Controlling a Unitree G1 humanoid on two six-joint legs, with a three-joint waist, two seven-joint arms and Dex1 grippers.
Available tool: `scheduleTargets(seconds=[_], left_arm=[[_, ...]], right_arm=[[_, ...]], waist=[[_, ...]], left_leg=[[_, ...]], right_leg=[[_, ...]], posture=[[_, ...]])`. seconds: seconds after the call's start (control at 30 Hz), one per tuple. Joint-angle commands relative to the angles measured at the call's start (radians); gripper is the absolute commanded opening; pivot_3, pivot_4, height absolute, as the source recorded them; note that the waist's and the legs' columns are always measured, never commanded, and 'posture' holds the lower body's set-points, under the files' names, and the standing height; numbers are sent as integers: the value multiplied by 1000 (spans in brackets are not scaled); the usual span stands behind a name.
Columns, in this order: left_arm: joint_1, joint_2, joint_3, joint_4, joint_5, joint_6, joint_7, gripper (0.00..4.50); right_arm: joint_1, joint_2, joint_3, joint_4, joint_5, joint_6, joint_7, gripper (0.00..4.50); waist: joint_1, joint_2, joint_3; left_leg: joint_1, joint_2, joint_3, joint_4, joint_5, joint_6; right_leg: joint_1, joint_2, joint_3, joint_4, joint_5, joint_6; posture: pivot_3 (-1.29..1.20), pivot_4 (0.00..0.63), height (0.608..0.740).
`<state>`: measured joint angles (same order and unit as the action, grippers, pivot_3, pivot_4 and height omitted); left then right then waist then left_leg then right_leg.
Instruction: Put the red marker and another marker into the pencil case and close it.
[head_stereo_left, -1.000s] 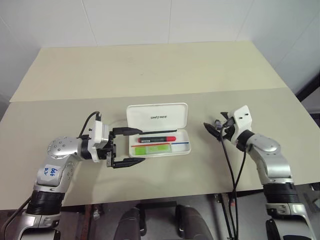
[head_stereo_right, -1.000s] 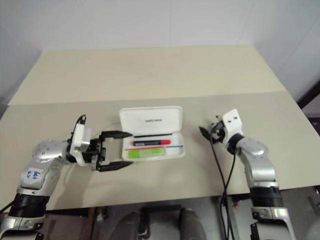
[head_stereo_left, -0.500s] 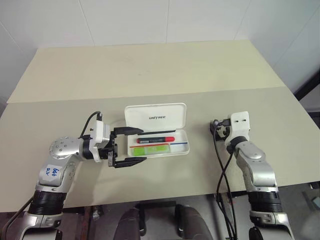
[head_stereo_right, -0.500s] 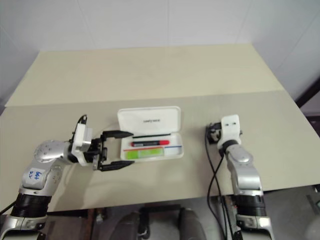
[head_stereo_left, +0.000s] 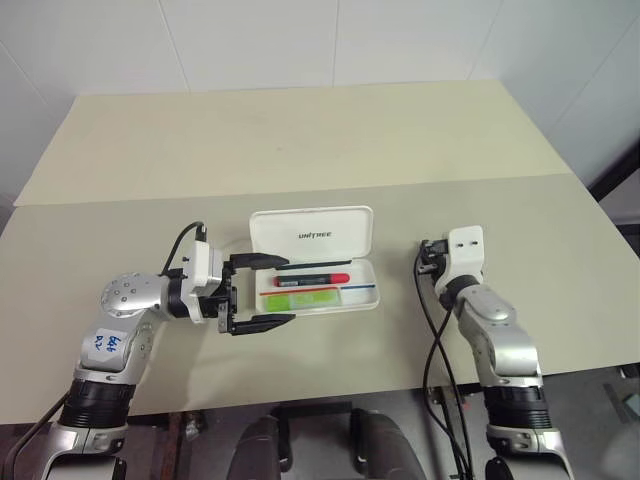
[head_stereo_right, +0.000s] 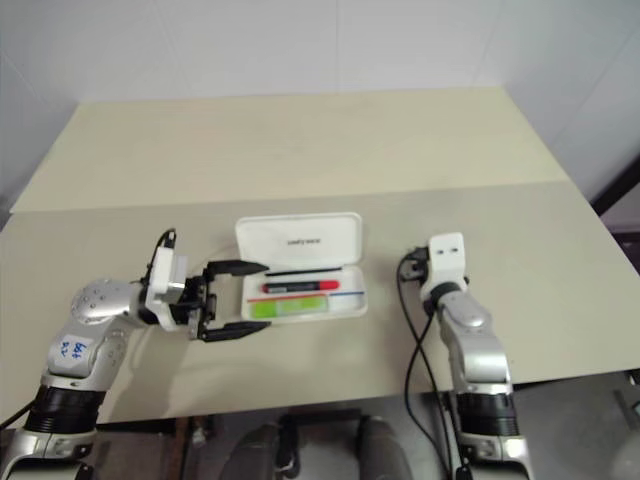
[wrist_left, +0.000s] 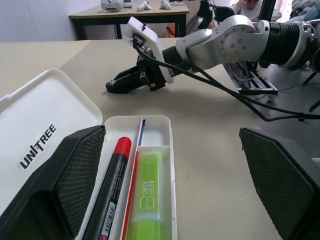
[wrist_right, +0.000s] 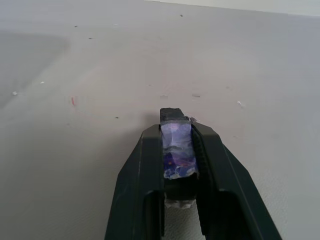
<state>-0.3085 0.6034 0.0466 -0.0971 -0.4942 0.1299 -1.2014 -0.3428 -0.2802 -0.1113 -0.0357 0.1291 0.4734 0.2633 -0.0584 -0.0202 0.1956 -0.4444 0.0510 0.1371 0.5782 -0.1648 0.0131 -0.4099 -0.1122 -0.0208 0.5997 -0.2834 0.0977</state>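
The white pencil case (head_stereo_left: 312, 236) lies open in the middle of the table, lid leaning back with "UNITREE" on it. In its tray lie the red marker (head_stereo_left: 312, 280) and, nearer me, the lime-green marker (head_stereo_left: 305, 297); the left wrist view shows both, the red marker (wrist_left: 111, 192) and the green marker (wrist_left: 147, 202) side by side. My left gripper (head_stereo_left: 285, 291) is open, one finger on each side of the case's left end. My right gripper (head_stereo_left: 428, 260) is shut and holds a small purple-blue thing, a hand's width right of the case, and in its own view the gripper (wrist_right: 175, 120) hovers over bare table.
A seam (head_stereo_left: 500, 180) runs across the beige table behind the case. A black cable (head_stereo_left: 432, 350) hangs from my right wrist over the table's front edge. In the left wrist view a second table (wrist_left: 130, 10) with small objects stands far off.
My right gripper has gone from open to shut, and its hand has swung from pointing at the case to pointing away from me, shifting slightly left. The left gripper and case are unmoved.
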Motion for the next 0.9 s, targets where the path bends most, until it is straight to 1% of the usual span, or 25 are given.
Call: scheduleTargets(seconds=[0.03, 0.07, 0.17, 0.27, 0.37, 0.43, 0.63, 0.77, 0.9], left_arm=[[3, 2, 7, -1, 0, -19, -1, 4500], [3, 3, 7, 1, 0, -21, -2, 4500], [7, 9, 9, 12, 9, -32, -11, 4500], [9, 12, 10, 19, 11, -40, -15, 4500], [15, 16, 10, 20, 12, -45, -19, 4500], [21, 20, 8, 17, 15, -47, -22, 4500], [31, 58, -9, 21, 53, -61, -42, 4500], [28, 70, -9, 29, 65, -66, -36, 4500], [29, 72, -8, 28, 69, -69, -33, 4500]], right_arm=[[-29, -81, 15, -64, 88, -56, 202, 405], [-27, -108, 28, -76, 114, -60, 268, 405], [-11, -233, 84, -169, 256, -68, 599, 405], [0, -291, 123, -227, 354, -40, 767, 405], [-10, -315, 184, -235, 356, -32, 833, 405], [-28, -311, 221, -214, 334, -41, 846, 405], [-111, -286, 313, -69, 247, -136, 905, 405], [-163, -282, 330, 40, 207, -203, 946, 405], [-187, -283, 328, 99, 194, -240, 971, 405]], waist=[[0, 0, 0], [0, 0, 0], [2, 0, 0], [3, -1, 0], [4, -1, -1], [4, -1, -1], [3, -1, -1], [4, -1, -1], [5, -1, -1]], left_leg=[[0, 0, 0, 0, 0, 0], [0, 0, 0, 0, 0, 0], [0, 0, 1, 0, 0, 0], [0, 1, 1, 1, 0, 1], [0, 2, -1, 2, 0, 1], [0, 1, -1, 2, 0, 1], [0, 1, 0, 3, -1, 1], [0, 1, 0, 1, -1, 1], [-1, 1, 1, 0, -1, 2]], right_leg=[[0, 0, 0, 0, 0, 0], [0, 2, 0, 0, 0, 0], [0, 3, 0, 0, 1, 1], [0, 3, -1, -1, 1, 3], [1, 3, -1, -1, 0, 2], [1, 1, -1, -1, -1, 0], [1, -1, 0, -3, 0, -4], [0, -1, 0, -5, 0, -4], [0, -2, -2, -6, 1, -3]], posture=[[0, 150, 740], [0, 150, 740], [0, 150, 740], [0, 150, 740], [0, 150, 740], [0, 150, 740], [0, 150, 740], [0, 150, 740], [0, 150, 740]])
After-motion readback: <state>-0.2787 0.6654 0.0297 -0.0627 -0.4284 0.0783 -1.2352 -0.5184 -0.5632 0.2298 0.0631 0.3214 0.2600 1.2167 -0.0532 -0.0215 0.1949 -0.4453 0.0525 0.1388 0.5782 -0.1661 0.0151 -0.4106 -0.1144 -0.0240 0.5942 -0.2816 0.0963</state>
